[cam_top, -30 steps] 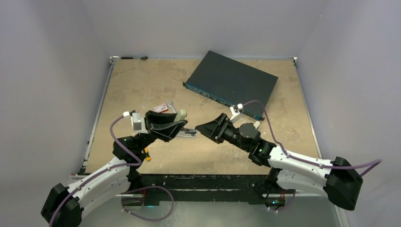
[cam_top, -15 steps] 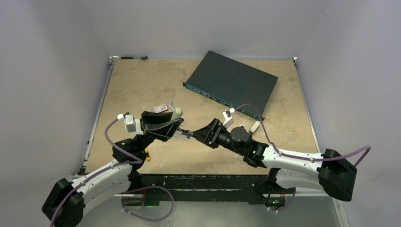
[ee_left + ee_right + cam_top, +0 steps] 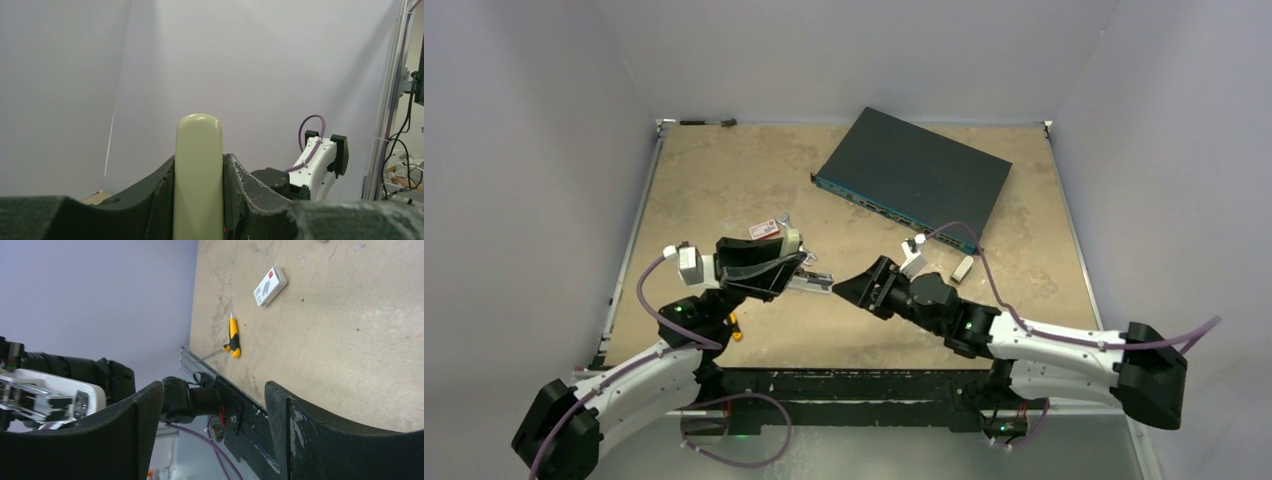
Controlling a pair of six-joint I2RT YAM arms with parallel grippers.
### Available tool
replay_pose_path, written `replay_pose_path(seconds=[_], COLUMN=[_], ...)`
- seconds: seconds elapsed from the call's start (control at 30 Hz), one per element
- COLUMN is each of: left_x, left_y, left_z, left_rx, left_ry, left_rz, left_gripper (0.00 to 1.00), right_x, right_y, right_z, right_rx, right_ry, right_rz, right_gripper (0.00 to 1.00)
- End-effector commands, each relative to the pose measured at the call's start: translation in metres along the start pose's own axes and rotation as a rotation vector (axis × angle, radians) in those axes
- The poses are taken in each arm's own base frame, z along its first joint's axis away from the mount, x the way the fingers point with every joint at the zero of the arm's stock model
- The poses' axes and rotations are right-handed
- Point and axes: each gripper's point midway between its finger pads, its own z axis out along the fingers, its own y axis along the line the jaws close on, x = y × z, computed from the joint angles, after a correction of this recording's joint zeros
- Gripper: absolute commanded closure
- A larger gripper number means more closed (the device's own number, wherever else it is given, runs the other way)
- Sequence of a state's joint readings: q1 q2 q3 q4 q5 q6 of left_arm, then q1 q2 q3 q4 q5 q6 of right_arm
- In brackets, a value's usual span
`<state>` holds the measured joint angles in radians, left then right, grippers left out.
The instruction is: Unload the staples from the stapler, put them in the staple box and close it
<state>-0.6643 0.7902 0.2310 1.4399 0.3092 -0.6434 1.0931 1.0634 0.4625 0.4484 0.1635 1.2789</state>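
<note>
The left gripper point(image 3: 786, 263) is clamped on the stapler point(image 3: 794, 242) and holds it off the table, well to the near-left of the switch point(image 3: 911, 175). In the left wrist view the pale body point(image 3: 198, 165) stands up between the two fingers point(image 3: 160, 195), which press on its sides. From above, the body runs up and away out of the grip. The silvery channel point(image 3: 816, 283) sticks out sideways toward the right arm.

The right gripper point(image 3: 838, 288) is spread wide and empty. It sits on the switch side of the stapler, with its tips well below the channel, only looking close to it from above. They do not touch. In the right wrist view the gap between its fingers point(image 3: 145, 415) shows only table and the left arm's base. A pale, silvery piece point(image 3: 50, 396) at the left edge, the left arm's wrist camera, lies outside that gap.

From above, the channel's long axis points almost end-on at the right gripper, which is the free and nearer tool. The next move likely calls for a move up to bring the channel's end between the jaws. After that comes a pull along that axis while the left gripper holds firm. A pull off that axis could twist the stapler in the grip.
</note>
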Motion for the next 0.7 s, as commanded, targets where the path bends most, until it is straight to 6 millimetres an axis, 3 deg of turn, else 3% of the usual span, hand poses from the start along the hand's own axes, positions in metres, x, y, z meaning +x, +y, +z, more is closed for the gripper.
replay_pose_path(seconds=[0.0,0.33,0.53,0.67], left_x=[-0.018,0.036,0.094,0.116], left_y=[-0.02,0.005,0.041,0.054], left_z=[0.007,0.019,-0.014,-0.028], left_rx=[0.083,-0.009,-0.124,-0.143], left_ry=[-0.03,0.485,0.909,0.995], left_rz=[0.036,0.122,0.09,0.089], left_gripper=[1.0,1.0,1.0,1.0], right_x=[-0.032,-0.071,-0.091,-0.1], right_y=[0.006,0.006,0.016,0.021], right_z=[-0.02,-0.077,-0.103,-0.117], right_rx=[0.066,0.119,0.149,0.161], right_ry=[-0.131,-0.272,-0.334,-0.366], right_rz=[-0.078,-0.189,-0.218,-0.228], right_gripper=[0.23,0.2,0.2,0.19])
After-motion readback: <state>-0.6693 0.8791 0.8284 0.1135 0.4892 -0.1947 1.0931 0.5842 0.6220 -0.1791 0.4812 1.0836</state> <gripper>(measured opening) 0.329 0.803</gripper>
